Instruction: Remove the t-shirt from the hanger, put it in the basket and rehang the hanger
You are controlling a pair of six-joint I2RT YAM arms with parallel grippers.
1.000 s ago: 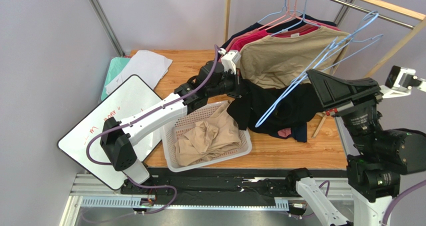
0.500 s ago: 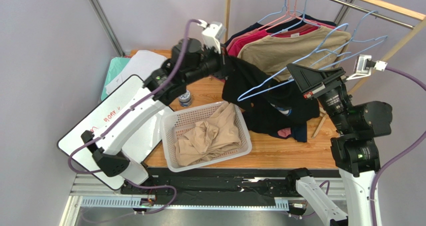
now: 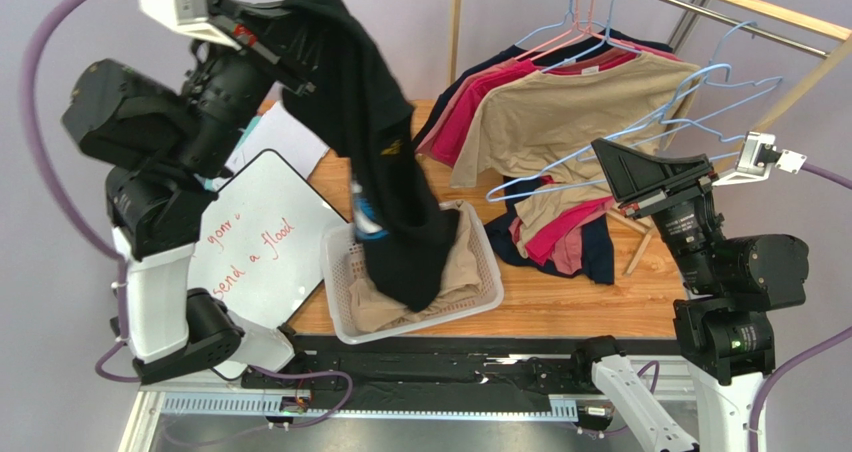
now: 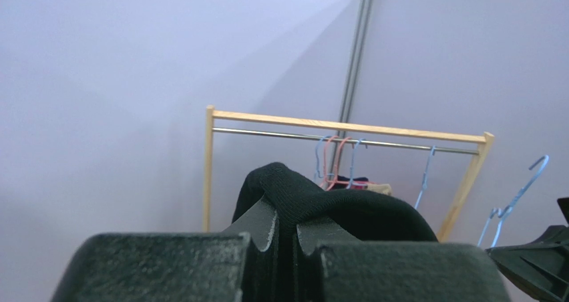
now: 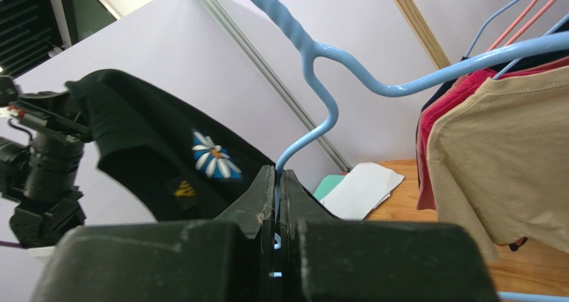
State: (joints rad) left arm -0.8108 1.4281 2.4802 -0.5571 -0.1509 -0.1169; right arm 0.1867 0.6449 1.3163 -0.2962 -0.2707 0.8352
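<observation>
Workspace seen from above: we find the left arm reared up high on the left side, its left claw [image 3: 290, 34] clenched on the top of a black t-shirt [image 3: 385, 172]. The shirt hangs down in one long drape, and its lower end reaches into a white plastic mesh basket [image 3: 338, 254]. That basket holds a crumpled beige garment [image 3: 370, 312] and sits on the wooden table [image 3: 600, 304]. A whiteboard with red handwriting [image 3: 250, 247] lies just left of the basket. On the right side, the right claw [image 3: 605, 162] is clamped on a light blue wire hanger [image 3: 660, 122], which is bare and well apart from the black t-shirt. Behind it, a wooden clothes rack [image 3: 455, 22] carries a beige t-shirt [image 3: 560, 112] and pink and dark shirts on hangers. The lower ends of these shirts hang down towards the table.

From the left wrist, we look along the left claw [image 4: 286, 230]. Its fingers [image 4: 257, 225] are pressed together, with a fold of the black t-shirt [image 4: 334, 212] bulging up between them. The rack [image 4: 347, 123] stands beyond, against a pale wall.

From the right wrist, we see the right claw [image 5: 276, 198] pinching the wire of the hanger [image 5: 320, 81] between closed fingers. The black t-shirt [image 5: 147, 141] hangs far off at the left, showing a white and blue daisy print [image 5: 214, 162].
</observation>
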